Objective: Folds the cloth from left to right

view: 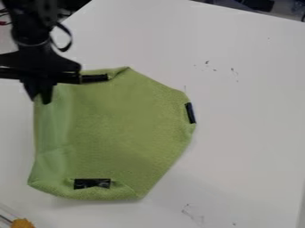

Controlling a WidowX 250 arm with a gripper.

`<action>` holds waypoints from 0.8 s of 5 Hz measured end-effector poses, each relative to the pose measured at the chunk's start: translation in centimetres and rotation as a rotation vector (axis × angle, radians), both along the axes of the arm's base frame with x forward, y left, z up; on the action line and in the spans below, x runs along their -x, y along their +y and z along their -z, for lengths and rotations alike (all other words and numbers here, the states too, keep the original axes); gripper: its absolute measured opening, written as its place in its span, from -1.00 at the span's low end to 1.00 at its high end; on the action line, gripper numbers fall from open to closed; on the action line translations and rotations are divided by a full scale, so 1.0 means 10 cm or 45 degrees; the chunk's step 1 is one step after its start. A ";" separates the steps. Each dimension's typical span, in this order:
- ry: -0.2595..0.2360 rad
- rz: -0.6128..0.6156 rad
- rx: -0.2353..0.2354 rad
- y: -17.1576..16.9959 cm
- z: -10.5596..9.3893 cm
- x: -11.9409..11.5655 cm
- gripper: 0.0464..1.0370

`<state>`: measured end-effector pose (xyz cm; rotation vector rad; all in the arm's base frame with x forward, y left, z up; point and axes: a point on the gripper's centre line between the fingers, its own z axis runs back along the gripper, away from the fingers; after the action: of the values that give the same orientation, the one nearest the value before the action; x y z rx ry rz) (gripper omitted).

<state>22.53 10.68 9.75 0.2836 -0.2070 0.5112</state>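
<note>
The green cloth (122,129) lies on the white table with an uneven outline, its corners turned in or creased. Black strips show on it near the top edge, at the right edge and near the bottom edge. Along its left side runs a paler, smoother band. My gripper (40,99) hangs down at the cloth's upper left corner, its lower end overlapping the green material there. Whether it holds the cloth cannot be made out. The arm comes in from the upper left and covers the area just above that corner.
The white table (250,133) extends right of the cloth and carries a few small dark marks. A yellow-orange object (22,223) sits at the lower left corner beside a clear edge. The table's far edge crosses the top right, with dark items beyond.
</note>
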 end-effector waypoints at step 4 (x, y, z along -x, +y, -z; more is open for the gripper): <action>0.109 0.202 0.078 -0.85 0.14 -0.30 -0.95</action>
<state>25.51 2.20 8.33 0.2265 -0.1288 0.3465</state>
